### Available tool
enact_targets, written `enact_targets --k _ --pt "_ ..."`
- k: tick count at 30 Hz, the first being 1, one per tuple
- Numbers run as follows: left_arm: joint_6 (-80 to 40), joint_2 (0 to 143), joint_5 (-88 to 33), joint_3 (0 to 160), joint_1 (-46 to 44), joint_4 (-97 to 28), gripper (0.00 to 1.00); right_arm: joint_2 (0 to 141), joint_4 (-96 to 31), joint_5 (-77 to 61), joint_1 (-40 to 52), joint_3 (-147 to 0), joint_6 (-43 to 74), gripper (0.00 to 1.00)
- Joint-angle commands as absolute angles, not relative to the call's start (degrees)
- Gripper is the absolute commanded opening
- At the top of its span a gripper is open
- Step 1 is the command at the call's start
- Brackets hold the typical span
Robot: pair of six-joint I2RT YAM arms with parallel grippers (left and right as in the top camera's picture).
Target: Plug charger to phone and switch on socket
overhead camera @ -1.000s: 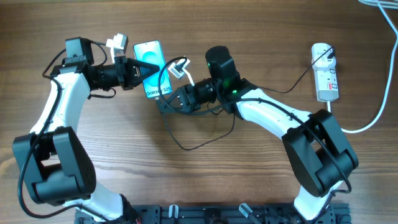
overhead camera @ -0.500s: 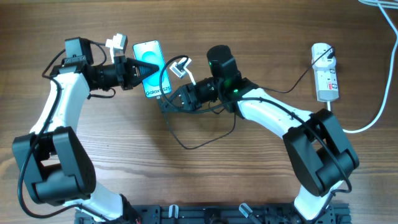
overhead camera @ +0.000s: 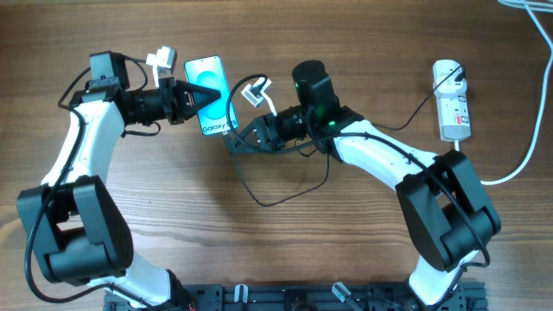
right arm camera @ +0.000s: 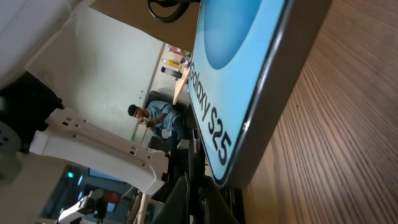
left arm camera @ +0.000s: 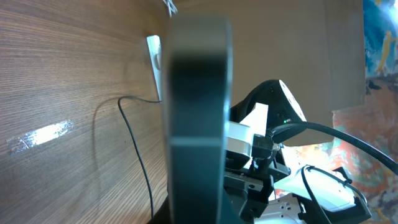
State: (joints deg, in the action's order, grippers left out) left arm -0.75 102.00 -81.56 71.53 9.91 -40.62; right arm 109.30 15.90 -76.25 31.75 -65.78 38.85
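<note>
Well, from above you see the left claw [overhead camera: 197, 97] clamped across the phone [overhead camera: 209, 71], holding it at about 11 o'clock well above the tabletop [overhead camera: 346, 250]. The right claw [overhead camera: 235, 138] sits at the phone's lower end, closed on the connector end of the charger [overhead camera: 259, 200]. Its thin black cable loops toward 6 o'clock, then runs up to the socket [overhead camera: 452, 108] at 2 o'clock.

Your left wrist camera shows what the overhead cannot: the phone [left arm camera: 196, 93] edge-on, a dark blurred slab, with the socket [left arm camera: 153, 59] far behind it and the cable [left arm camera: 138, 155] lying on the wood. The right wrist camera puts the phone [right arm camera: 236, 74] very near, tilted up off the tabletop, white strip reading "Galaxy S25", and the right claw [right arm camera: 194, 193] just beside its end edge.

You have open wood toward 6 o'clock; the thick white cord [overhead camera: 518, 160] hugs the 3 o'clock edge. The tabletop is matte, grained wood, the phone glossy and flat, the socket smooth white plastic with rounded ends.
</note>
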Motion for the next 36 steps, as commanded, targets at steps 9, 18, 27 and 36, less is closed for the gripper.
enact_targets --k 9,18,27,36 --pt "-5.2 101.0 -85.5 72.0 9.7 -37.0 0.04 110.1 18.4 -77.5 32.4 -66.3 37.7 0.04" --pt "-7.3 101.0 -85.5 72.0 9.3 -36.6 0.04 110.1 18.4 -75.4 32.4 -66.3 37.7 0.04" --pt "-8.2 101.0 -85.3 72.0 9.3 -36.1 0.04 110.1 18.4 -72.8 32.4 -66.3 37.7 0.04" --pt "-8.2 101.0 -82.4 72.0 9.3 -36.2 0.04 110.1 18.4 -76.1 32.4 -66.3 36.2 0.04"
